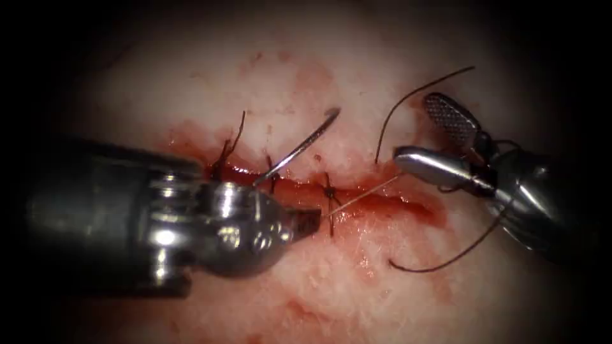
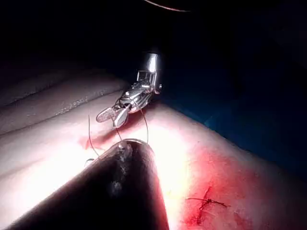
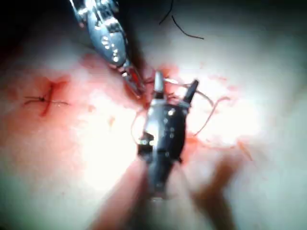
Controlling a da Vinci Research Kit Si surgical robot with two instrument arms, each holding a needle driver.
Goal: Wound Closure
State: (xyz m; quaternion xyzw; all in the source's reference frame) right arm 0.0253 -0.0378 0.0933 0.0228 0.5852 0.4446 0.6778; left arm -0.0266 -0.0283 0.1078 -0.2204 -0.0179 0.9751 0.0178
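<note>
Stitches of dark knotted thread (image 1: 330, 193) already crossed the red, wet cut (image 1: 357, 194) in the pale tissue (image 1: 306, 95) at its left and middle stretch, their cut ends (image 1: 237, 135) standing up, so that part of the closure looked done. To the left, the left arm's silver needle driver (image 1: 305, 220) lay over the cut with its jaws clenched; the thin curved steel needle (image 1: 299, 150) rose from beside it, clear of the tissue, tip up, apparently gripped near its tail end, though the exact hold was hidden. A pale taut strand (image 1: 363, 193) ran rightward across the cut. On the right, the right arm's needle driver (image 1: 428, 130) hung with its jaws parted, grasping nothing, dark loose thread (image 1: 446, 258) curling around it. The cut's right end (image 1: 414, 207) still gaped, so I judged more stitches remained.
</note>
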